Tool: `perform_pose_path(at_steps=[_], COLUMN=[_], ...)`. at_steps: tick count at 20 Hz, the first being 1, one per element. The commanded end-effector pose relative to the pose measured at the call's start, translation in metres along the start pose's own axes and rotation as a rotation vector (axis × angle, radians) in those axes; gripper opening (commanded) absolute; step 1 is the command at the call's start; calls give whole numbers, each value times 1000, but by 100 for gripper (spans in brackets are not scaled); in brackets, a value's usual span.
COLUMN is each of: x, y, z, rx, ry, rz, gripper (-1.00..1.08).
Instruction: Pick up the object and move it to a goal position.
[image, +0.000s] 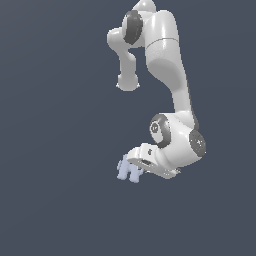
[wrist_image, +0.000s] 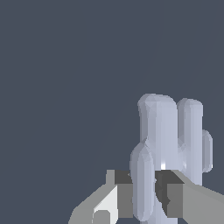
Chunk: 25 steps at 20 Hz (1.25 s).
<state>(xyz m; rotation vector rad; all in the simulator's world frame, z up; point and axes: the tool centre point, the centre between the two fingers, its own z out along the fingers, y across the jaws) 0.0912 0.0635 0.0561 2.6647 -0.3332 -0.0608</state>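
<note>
With fingers pressed against it, gripper (wrist_image: 143, 192) clamps the object (wrist_image: 168, 131).

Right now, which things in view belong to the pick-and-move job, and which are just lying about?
Part of the job:
- the lavender piece, sitting between the fingers in the wrist view
- the gripper, one finger on each side of a bar of the piece

Lying about:
- nothing else shows; both views have only the arm against a plain dark grey background, and no goal marker is visible
</note>
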Motion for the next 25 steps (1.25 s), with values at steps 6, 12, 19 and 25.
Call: perform_pose_path(at_steps=[6,12,19,25], x=[-6,-10,-12,-12], y=[60,110,154,170], z=[0,0,0,-1], rx=[1,1,0,-2], ry=[-1,-1,-1,0], rz=[1,1,1,1], gripper=[-100,-100,-100,-100])
